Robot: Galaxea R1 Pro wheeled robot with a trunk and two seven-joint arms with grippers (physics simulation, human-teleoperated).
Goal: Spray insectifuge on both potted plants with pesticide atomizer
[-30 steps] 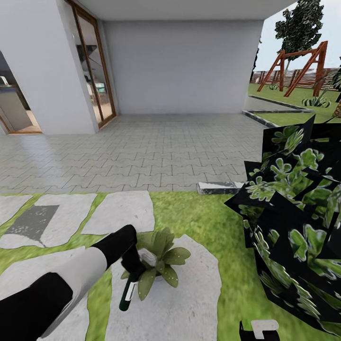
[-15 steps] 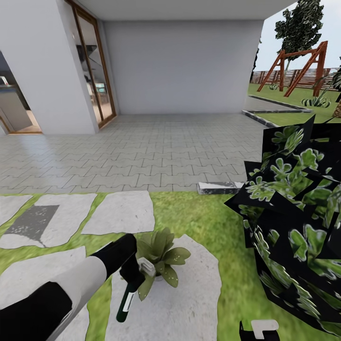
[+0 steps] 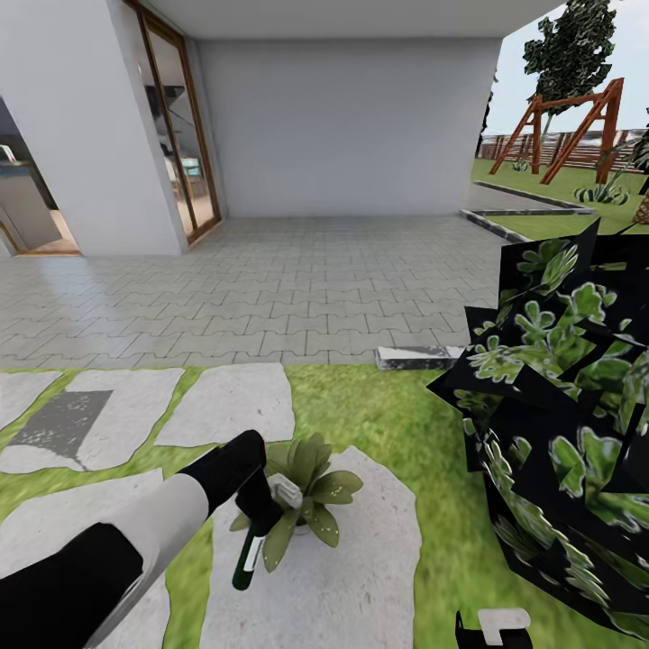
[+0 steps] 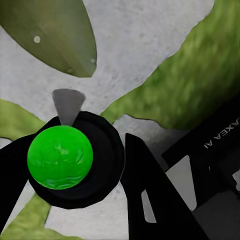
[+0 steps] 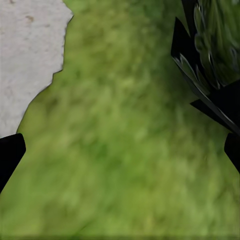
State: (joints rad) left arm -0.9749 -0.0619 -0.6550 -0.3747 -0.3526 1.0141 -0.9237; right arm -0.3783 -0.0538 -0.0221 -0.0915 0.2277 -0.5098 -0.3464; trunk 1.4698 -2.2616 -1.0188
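My left gripper (image 3: 256, 516) is shut on the pesticide atomizer (image 3: 245, 563). The dark green body hangs down and toward me, and the pale trigger head (image 3: 287, 493) points at a potted plant (image 3: 311, 487). That plant is a low rosette of speckled green leaves on a grey stepping stone (image 3: 361, 577), touching the trigger head or just behind it. In the left wrist view the bottle's bright green round end (image 4: 60, 156) sits between the black fingers (image 4: 145, 195), with a leaf (image 4: 55, 30) beyond. My right gripper (image 5: 120, 150) hangs open over grass.
A big black-backed leafy bush (image 3: 559, 424) fills the right side, close to my right gripper (image 3: 491, 626). More stepping stones (image 3: 230, 406) lie in the lawn (image 3: 379, 406) to the left. Beyond is a grey paved patio (image 3: 270, 288), the house wall and a wooden swing frame (image 3: 563, 126).
The left gripper dipped with the atomizer half a second ago. It has since risen a little and shifted right, bringing the trigger head closer to the plant. The camera has not moved.
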